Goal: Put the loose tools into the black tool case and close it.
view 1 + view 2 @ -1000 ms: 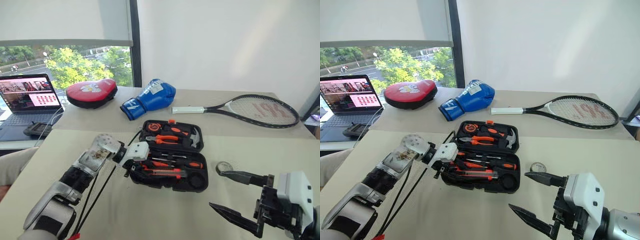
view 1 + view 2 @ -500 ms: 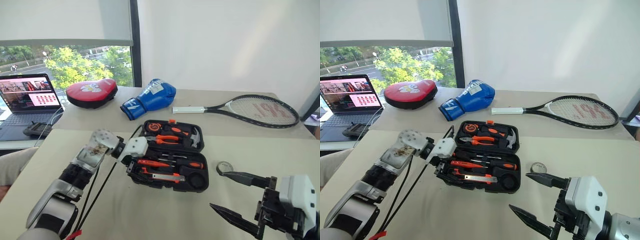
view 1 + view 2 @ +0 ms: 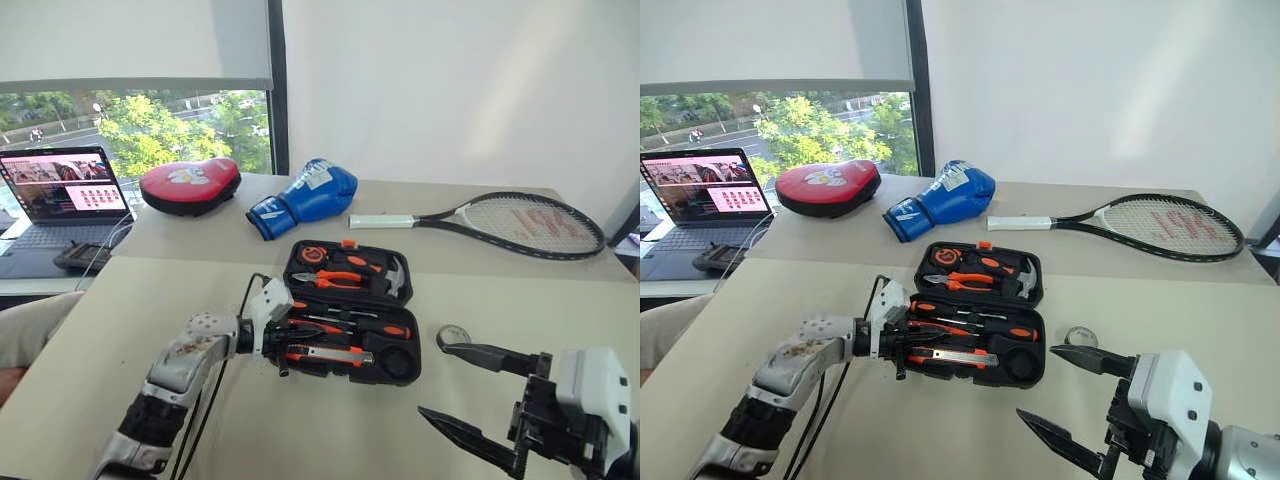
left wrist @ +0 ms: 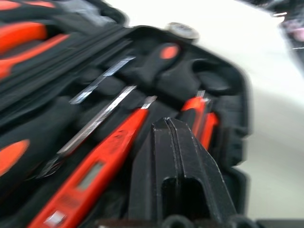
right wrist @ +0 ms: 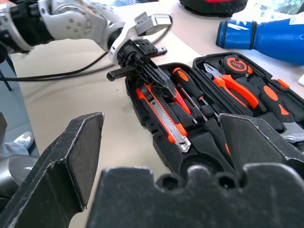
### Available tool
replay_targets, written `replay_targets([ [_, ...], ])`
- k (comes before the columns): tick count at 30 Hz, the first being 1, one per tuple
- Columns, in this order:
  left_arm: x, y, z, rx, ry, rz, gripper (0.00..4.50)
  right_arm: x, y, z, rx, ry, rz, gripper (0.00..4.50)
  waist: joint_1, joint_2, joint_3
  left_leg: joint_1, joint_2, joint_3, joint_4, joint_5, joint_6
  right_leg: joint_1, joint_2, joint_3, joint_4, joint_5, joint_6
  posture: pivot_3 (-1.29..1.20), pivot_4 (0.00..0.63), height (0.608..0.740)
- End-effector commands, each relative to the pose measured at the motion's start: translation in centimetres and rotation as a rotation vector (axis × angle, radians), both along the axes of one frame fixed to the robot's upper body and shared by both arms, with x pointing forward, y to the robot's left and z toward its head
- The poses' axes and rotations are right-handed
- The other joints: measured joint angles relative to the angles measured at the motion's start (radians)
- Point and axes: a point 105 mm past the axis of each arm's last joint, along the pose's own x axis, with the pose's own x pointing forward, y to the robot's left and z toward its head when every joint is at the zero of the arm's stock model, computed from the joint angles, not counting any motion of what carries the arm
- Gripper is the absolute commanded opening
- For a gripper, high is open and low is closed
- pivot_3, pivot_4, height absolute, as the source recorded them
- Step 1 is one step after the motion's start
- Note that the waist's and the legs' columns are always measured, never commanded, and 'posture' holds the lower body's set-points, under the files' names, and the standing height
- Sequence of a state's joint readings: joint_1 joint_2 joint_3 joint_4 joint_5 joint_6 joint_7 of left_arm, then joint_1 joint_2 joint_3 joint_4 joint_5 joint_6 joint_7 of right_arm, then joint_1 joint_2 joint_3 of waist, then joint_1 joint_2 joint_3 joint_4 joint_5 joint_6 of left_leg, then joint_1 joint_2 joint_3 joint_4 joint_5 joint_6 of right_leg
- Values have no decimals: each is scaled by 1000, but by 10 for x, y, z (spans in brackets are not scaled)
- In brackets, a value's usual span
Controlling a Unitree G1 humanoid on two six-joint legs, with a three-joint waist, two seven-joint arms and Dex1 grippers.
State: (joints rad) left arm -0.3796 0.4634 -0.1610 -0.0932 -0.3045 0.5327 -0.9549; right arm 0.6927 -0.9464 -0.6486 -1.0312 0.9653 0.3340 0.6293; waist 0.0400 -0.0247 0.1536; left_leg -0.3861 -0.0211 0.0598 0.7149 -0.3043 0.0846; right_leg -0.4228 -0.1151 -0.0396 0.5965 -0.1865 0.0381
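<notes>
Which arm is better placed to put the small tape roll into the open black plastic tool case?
Right: its open tool hovers beside the small tape roll; the left tool, shut, is over the black plastic tool case.

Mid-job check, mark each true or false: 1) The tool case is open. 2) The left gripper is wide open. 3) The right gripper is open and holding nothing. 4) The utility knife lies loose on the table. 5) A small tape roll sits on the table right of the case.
1) True: the black tool case lies open, both halves showing.
2) False: the left gripper has its fingers shut together, over the case's near half.
3) True: the right gripper has its jaws spread wide with nothing between them.
4) False: the utility knife lies in a slot of the case's near half.
5) True: the tape roll rests on the table, outside the case.
</notes>
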Motion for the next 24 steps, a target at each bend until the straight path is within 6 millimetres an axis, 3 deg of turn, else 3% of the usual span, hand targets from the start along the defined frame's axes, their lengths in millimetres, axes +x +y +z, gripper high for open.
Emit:
replay_targets([
  [1, -8, 9, -21, 114, -10, 62, 119, -3, 2, 9, -3, -48, 15, 4500, -1, 1, 0, 0, 1, 0, 0, 0, 0, 0, -3, 0, 0, 0, -1, 0, 150, 740],
  [9, -21, 18, -71, 315, 116, 95, 119, -1, 2, 8, -12, -26, 7, 4500, -4, 12, -17, 9, 3, 1, -3, -4, 3, 4, 0, 0, 0, 0, -4, 0, 150, 740],
  [15, -14, 16, -77, 282, 135, 76, 119, -1, 5, 1, -14, 50, 23, 4500, -2, 18, -29, 18, 4, 1, -4, -5, 3, 9, 1, -1, 0, -7, -12, 0, 150, 740],
  [18, -8, 11, -52, 103, 85, 82, 119, 3, 4, 0, -26, 51, -7, 4500, -3, 20, -30, 23, 5, 1, -4, -5, 3, 17, 0, 0, -1, -12, -6, 0, 150, 740],
  [21, -7, 10, 1, -168, 23, 90, 119, 16, -2, 2, -24, 21, -83, 4500, -4, 20, -30, 23, 6, 1, -4, -5, 3, 17, -1, 1, 0, -13, -6, 0, 150, 740],
  [23, -17, 16, 23, -202, -43, 13, 119, 28, -9, -3, -56, 36, -144, 4500, -3, 18, -27, 19, 7, 1, -4, -4, 2, 14, -2, 1, 1, -12, -7, 0, 150, 740],
  [24, -26, 18, 31, -213, -34, -48, 119, 33, -13, -5, -76, 39, -170, 4500, -2, 10, -24, 16, 7, 1, -4, -3, 0, 10, -1, 1, 2, -10, -10, 0, 150, 740],
])
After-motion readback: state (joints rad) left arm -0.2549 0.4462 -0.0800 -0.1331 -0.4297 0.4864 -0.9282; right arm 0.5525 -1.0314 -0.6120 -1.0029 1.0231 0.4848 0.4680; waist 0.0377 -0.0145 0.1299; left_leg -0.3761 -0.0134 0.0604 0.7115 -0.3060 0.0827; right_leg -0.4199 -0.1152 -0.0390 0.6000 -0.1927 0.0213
